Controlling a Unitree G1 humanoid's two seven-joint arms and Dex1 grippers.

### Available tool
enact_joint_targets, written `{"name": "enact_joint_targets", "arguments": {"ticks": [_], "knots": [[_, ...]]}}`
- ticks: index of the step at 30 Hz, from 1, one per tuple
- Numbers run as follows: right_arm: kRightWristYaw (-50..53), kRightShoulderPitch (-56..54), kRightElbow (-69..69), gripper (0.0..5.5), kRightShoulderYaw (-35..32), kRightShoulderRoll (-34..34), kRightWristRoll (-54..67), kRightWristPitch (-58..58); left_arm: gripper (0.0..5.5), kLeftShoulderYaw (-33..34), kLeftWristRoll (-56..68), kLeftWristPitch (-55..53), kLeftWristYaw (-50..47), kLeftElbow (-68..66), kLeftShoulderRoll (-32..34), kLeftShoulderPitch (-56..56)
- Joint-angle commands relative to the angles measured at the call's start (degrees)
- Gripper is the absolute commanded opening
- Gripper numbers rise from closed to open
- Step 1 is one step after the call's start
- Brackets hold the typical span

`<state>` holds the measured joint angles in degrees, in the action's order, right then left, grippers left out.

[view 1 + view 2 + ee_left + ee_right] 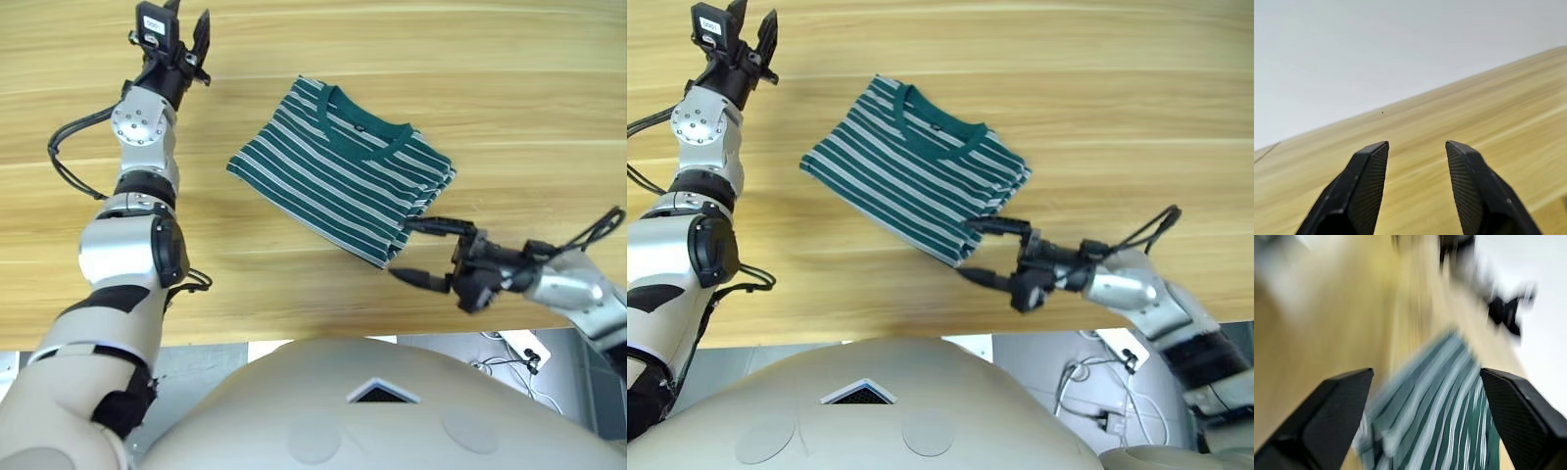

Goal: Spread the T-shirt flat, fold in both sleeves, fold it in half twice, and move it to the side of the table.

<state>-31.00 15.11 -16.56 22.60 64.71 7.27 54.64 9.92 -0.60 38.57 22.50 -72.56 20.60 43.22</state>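
Note:
A green T-shirt with white stripes lies folded into a compact block on the wooden table, its collar on top. My right gripper stands open at the shirt's near right corner, one finger hovering above the cloth edge and the other off it toward the table's front. In the right wrist view the T-shirt lies between the wide-spread fingers. My left gripper is open and holds nothing, raised at the far left of the table, well away from the shirt. Its fingers frame bare wood.
The table's front edge runs just below my right gripper. Cables and a white object lie on the floor past that edge, at the right.

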Motion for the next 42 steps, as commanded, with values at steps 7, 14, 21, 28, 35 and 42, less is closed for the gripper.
{"name": "enact_joint_targets", "arguments": {"ticks": [7,14,21,28,35,42], "knots": [[2.33,-25.70,11.70,4.05,3.30,-28.95,-10.59,-28.26,2.16,0.72,1.35,3.12,-0.81,1.94,1.06,-2.16],[17.82,-48.05,46.86,4.05,14.44,-54.16,-37.04,-32.33,2.16,0.08,0.07,1.38,-3.15,0.57,1.30,-0.98],[32.46,-60.09,81.59,4.05,19.48,-67.87,-46.18,-32.27,2.16,-1.06,-0.91,1.07,-4.92,0.33,0.53,-0.51],[34.73,-60.93,93.64,4.05,12.28,-71.55,-40.65,-36.18,2.16,-1.86,-1.33,1.37,-5.46,0.52,-0.05,-0.54],[43.56,-62.27,95.19,4.05,-14.18,-65.90,-19.79,-49.61,2.16,-2.64,-2.04,2.53,-6.26,0.89,-0.70,-1.54],[46.30,-62.17,94.31,4.05,-21.36,-66.65,-16.32,-48.39,2.16,-3.00,-2.22,3.46,-6.66,1.06,-0.43,-2.39]]}}
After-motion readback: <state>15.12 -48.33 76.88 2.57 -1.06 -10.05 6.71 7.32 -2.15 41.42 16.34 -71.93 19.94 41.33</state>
